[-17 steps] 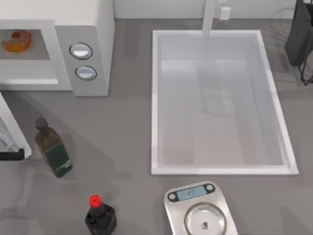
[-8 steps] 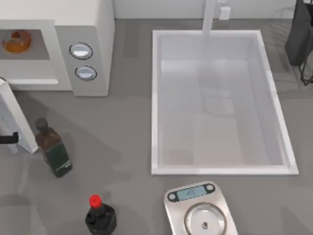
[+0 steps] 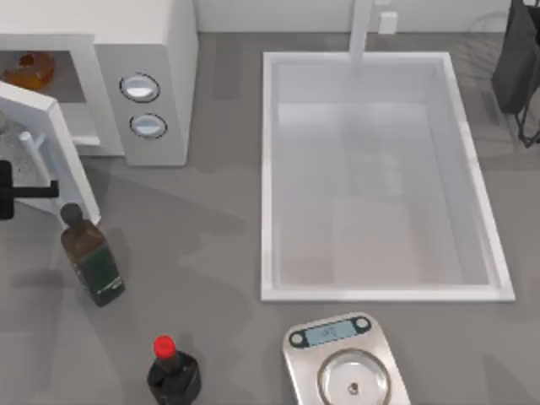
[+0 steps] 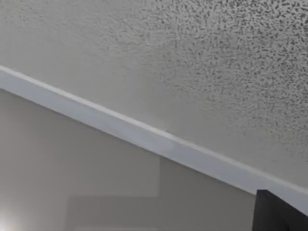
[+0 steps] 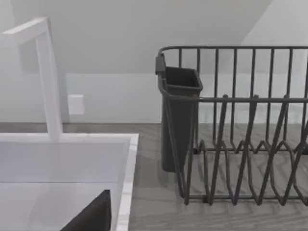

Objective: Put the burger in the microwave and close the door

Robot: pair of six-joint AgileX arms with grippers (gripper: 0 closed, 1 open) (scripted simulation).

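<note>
The white microwave [image 3: 152, 51] stands at the back left of the table. The orange-brown burger [image 3: 29, 67] lies inside its grey cavity. The door [image 3: 63, 148] stands about half open, angled out from the left, with its thin bar handle [image 3: 29, 148] on the outer face. My left gripper [image 3: 25, 192] is at the table's left edge, against the outer side of the door. In the left wrist view the door's speckled window [image 4: 202, 67] and white frame [image 4: 144, 137] are very close. My right arm [image 3: 519, 59] is parked at the right.
A dark green bottle [image 3: 93, 261] stands just in front of the door's free edge, and a black bottle with a red cap [image 3: 173, 371] is nearer the front. The sink [image 3: 380, 287], faucet [image 3: 363, 29], scale [image 3: 342, 359] and dish rack [image 5: 240, 130] lie to the right.
The door has swung from wide open at the left edge toward the microwave's front. My left gripper has moved back with it.
</note>
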